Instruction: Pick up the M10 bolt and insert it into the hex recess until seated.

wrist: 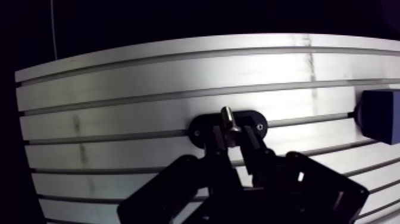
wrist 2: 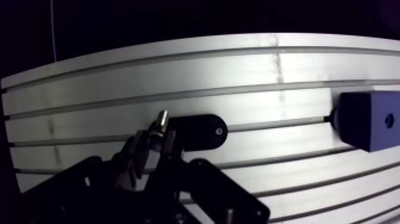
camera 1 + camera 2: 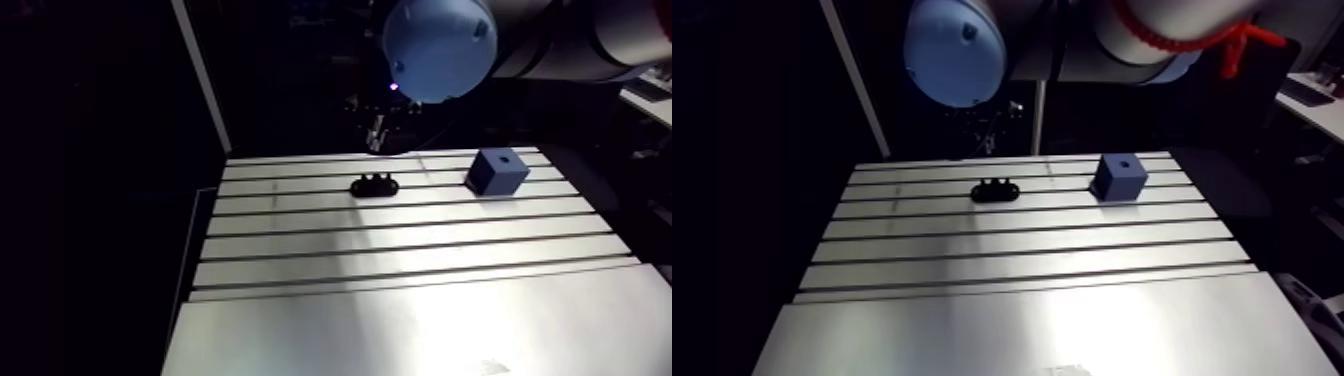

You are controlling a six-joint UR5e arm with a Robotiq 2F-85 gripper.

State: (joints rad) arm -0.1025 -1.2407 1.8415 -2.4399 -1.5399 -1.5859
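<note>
In the wrist view my gripper is shut on a small metal bolt, whose end sticks out past the fingertips. The bolt hangs clear of the table. Beyond it, a black oval holder lies on the slotted table. Off to one side of the gripper stands a blue cube with a small hole in its facing side. The arm view shows the holder and the cube near the table's far edge, the cube with a dark hole on top.
The slotted aluminium table runs wide and bare toward the near edge. A thin pole rises at the table's far left corner. The arm's blue joint cap hangs over the far edge.
</note>
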